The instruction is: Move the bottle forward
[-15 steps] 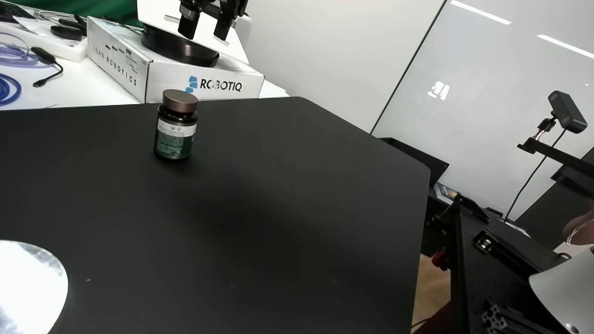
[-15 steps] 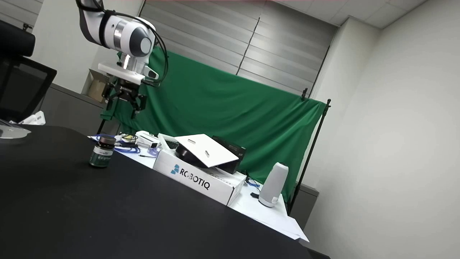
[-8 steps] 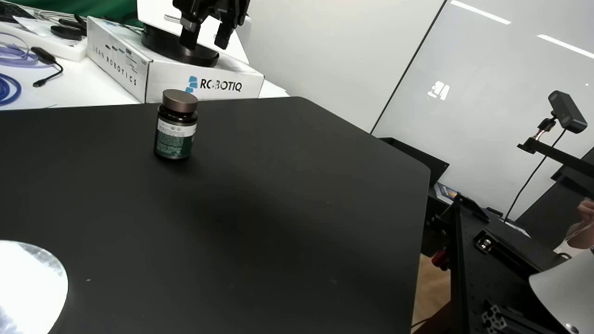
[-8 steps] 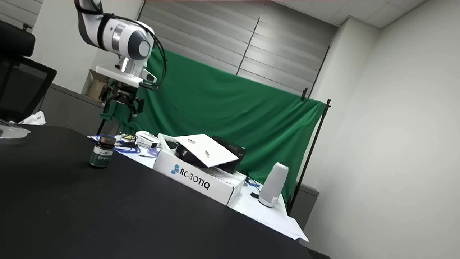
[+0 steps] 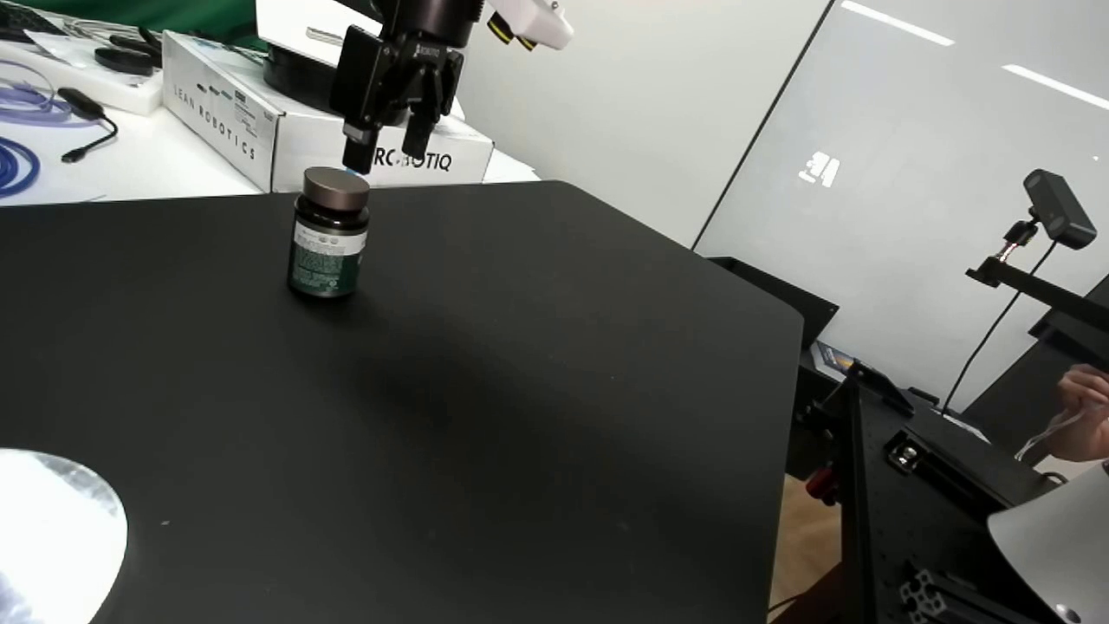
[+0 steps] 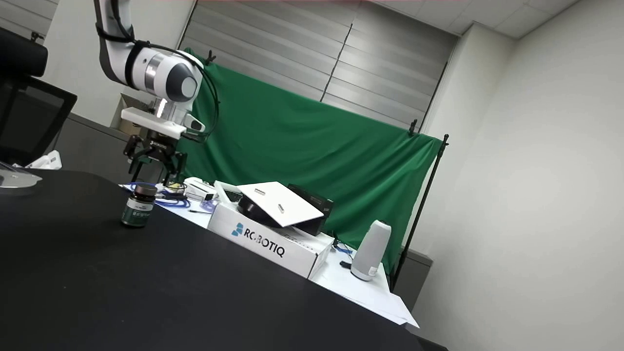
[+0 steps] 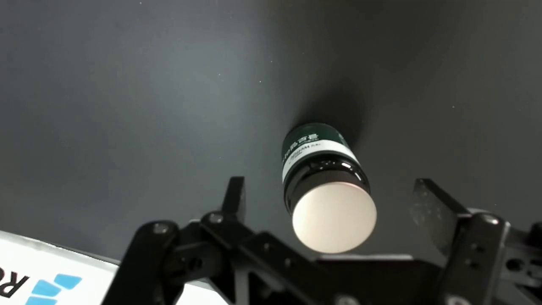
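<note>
judging by its build, the small, squat, glossy dark bottle [image 5: 329,234] should be fairly light, though how full it is cannot be told; the walls look stiff, glass or hard plastic, so they would likely not give under a squeeze but might slip, and glass could chip if knocked. the surest hold is probably around the straight body at the green-and-white label band [image 5: 323,264], since pushing high on the wide, round, brown-grey cap [image 5: 336,189] could tip it. in looks it is near-black and shiny at the shoulder [image 7: 328,163], white at the top of the label and dark green below, with print mostly too small to read; in the wrist view the cap's flat top glares pale. it stands upright on the matte black tabletop [image 5: 520,390], left of centre in the upper half of the frame in an exterior view, near the edge, with the white cardboard robotiq box [image 5: 299,152] beyond. the black, metal-looking two-finger gripper [image 5: 387,158] hangs up and to the right of the cap there, its fingers [image 7: 235,197] spread wide and holding nothing; in the wrist view the cap shows between them, with gaps either side.
</note>
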Controlling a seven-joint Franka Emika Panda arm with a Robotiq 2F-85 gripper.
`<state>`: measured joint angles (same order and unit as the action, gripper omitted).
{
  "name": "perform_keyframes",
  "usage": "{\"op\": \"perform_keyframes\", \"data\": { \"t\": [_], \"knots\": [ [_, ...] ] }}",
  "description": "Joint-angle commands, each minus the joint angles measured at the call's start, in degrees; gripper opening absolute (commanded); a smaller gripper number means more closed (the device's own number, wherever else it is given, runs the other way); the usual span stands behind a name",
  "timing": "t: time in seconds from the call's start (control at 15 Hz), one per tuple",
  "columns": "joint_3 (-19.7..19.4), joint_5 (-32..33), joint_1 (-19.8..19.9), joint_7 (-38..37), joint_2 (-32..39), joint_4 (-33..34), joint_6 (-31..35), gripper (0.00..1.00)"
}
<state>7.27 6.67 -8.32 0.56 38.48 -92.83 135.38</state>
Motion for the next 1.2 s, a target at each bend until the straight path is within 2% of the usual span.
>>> {"op": "perform_keyframes", "data": {
  "t": [0.0,1.07,1.13],
  "knots": [
    [-0.5,-1.1,-0.1,1.5,1.5,1.7,0.6,1.00],
    [-0.2,-1.1,-1.3,4.5,5.5,2.4,10.9,1.00],
    [-0.2,-1.1,-1.4,4.5,5.6,2.4,11.2,0.95]
  ]
}}
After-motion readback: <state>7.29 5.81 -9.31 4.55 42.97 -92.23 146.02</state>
